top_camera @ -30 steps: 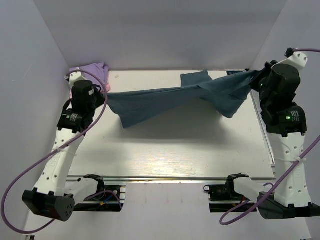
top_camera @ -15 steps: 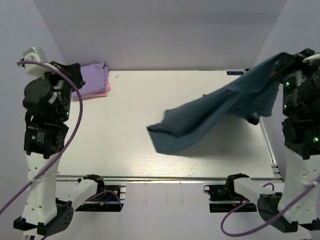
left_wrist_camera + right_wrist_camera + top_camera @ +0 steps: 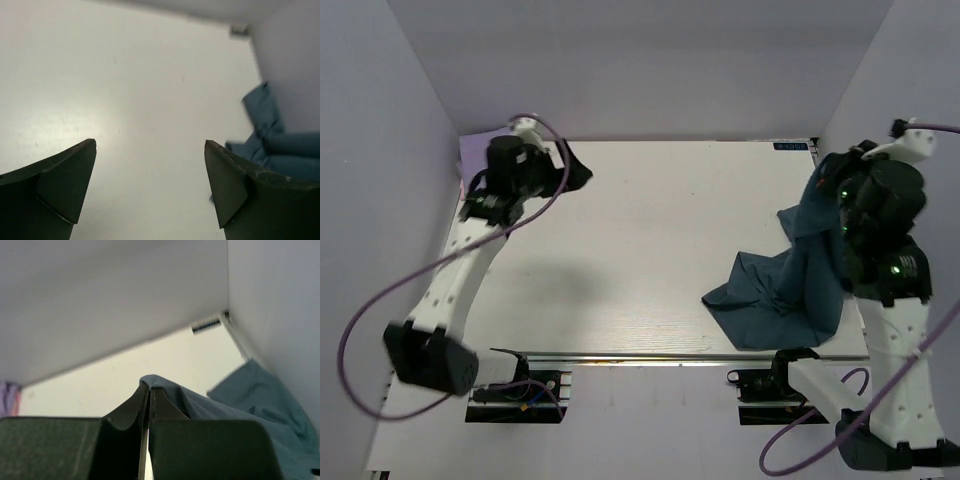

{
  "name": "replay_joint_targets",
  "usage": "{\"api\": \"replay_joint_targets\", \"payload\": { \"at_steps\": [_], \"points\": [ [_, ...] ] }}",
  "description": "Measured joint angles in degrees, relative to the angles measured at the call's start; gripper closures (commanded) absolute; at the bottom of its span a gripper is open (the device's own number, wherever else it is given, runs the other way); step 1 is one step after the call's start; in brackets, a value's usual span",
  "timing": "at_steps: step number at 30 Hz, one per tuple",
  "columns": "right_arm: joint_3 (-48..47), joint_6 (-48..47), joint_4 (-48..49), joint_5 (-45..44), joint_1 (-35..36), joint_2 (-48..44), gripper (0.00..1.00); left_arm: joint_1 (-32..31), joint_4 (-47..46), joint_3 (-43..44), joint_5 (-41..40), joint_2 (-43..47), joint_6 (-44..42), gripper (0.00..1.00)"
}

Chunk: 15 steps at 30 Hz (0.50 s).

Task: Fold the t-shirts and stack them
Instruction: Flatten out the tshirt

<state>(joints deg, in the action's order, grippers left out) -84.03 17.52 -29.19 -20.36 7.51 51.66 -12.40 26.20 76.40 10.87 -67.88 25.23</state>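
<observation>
Black fingers of the left gripper [image 3: 149,145] stand spread wide above the white table [image 3: 650,250]. At its near right corner the large dark teal-blue cotton t-shirt [image 3: 790,290] lies crumpled, one fold pinched by the right gripper [image 3: 149,390]. The small far-edge label [image 3: 792,146] is too small to read.

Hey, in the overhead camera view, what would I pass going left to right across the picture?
left hand → table → teal t-shirt → right arm
</observation>
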Motion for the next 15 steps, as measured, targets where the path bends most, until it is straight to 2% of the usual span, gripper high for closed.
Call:
{"api": "replay_joint_targets", "payload": {
  "at_steps": [3, 5, 10, 15],
  "points": [
    [5.60, 1.77, 0.24, 0.57, 0.00, 3.54, 1.00, -0.48, 0.55, -2.67, 5.31, -13.38, -0.57, 0.00],
    [9.81, 3.67, 0.13, 0.59, 0.02, 6.01, 1.00, -0.79, 1.33, -4.52, 7.13, -17.62, -1.11, 0.00],
    [24.24, 10.45, -1.62, 0.63, 0.00, 9.42, 1.00, -1.51, 2.19, -7.41, 9.11, -18.32, -2.16, 0.00],
    [34.84, 16.65, -5.81, 3.54, 0.02, 16.90, 1.00, -2.58, 0.26, -7.41, 10.75, -17.29, -2.64, 0.00]
  ]
}}
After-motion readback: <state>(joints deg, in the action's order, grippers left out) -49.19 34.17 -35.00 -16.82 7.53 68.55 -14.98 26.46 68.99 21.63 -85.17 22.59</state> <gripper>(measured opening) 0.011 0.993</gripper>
